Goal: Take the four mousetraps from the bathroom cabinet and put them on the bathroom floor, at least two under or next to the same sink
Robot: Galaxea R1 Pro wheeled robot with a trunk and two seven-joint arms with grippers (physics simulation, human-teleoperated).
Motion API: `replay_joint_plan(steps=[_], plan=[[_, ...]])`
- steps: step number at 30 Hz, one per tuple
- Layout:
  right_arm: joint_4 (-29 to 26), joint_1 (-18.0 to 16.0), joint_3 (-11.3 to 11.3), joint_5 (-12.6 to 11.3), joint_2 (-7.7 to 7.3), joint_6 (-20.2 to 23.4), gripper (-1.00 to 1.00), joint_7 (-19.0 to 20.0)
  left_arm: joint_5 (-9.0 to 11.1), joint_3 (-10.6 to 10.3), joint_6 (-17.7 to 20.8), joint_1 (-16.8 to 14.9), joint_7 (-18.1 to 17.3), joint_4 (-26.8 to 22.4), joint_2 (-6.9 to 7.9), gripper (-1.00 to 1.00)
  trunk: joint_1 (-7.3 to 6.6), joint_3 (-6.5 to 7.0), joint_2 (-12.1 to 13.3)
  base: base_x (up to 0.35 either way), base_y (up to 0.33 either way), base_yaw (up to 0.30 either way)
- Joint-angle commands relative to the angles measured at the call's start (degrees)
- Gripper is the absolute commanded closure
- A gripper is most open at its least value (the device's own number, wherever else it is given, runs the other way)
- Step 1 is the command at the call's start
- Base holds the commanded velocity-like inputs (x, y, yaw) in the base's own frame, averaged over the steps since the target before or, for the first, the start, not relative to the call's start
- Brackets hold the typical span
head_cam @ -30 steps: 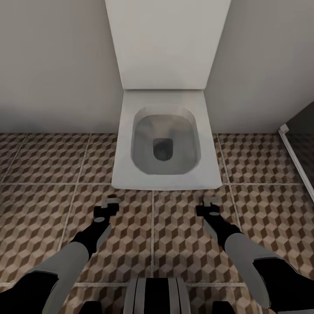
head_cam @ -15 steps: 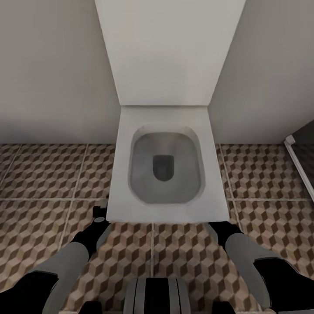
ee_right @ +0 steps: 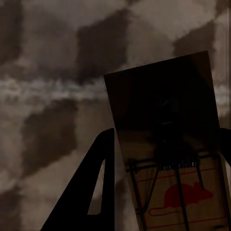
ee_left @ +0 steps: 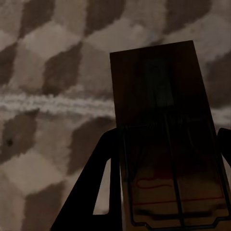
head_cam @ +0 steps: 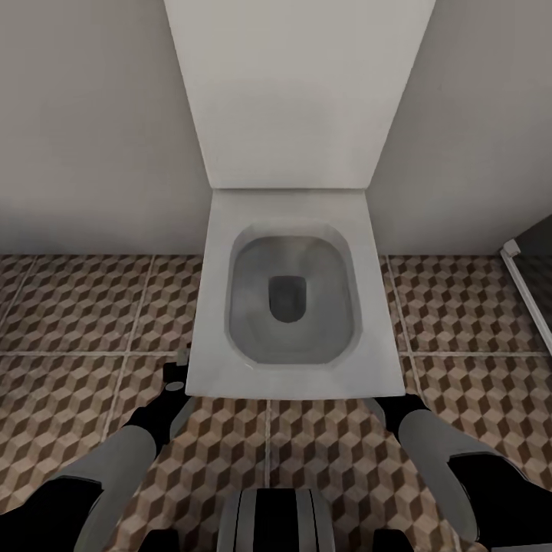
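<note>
In the left wrist view a dark-brown mousetrap (ee_left: 163,134) with a wire bar sits between the black fingers (ee_left: 103,183) of my left gripper (ee_left: 166,192), which is shut on it above the cube-patterned bathroom floor (ee_left: 48,72). Another mousetrap (ee_right: 166,144), with a red mouse print, is held the same way by my shut right gripper (ee_right: 163,192) over the floor (ee_right: 48,72). From the head, my left gripper (head_cam: 175,376) peeks out at the toilet's front corner. The right arm (head_cam: 429,452) ends under the toilet's rim. The sink is out of view.
A white square toilet (head_cam: 222,368) with its lid up stands against the pale wall, straight ahead and very close. A dark shower or door frame edge (head_cam: 529,284) runs at the right. Tiled floor (head_cam: 77,307) lies open on both sides of the toilet.
The view has moved forward toward the toilet, which now looks larger and covers both gripper tips. In the last half second almost nothing shifted.
</note>
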Motion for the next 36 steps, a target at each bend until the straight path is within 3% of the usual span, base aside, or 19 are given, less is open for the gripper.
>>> replay_joint_plan(steps=[1,36], plan=[[-0.02,-0.02,0.42,-0.13,-0.07,0.08,1.00,-0.14,0.43,-0.51,-0.19,-0.03,0.53,0.06,0.05,1.00,-0.01,-0.03,-0.01,0.001,0.000,0.000],[0.14,-0.02,0.40,-0.70,-0.27,-1.71,1.00,-0.13,0.45,-0.35,-0.19,-0.03,0.65,0.00,0.03,1.00,-0.01,-0.03,-0.01,0.000,-0.023,0.000]])
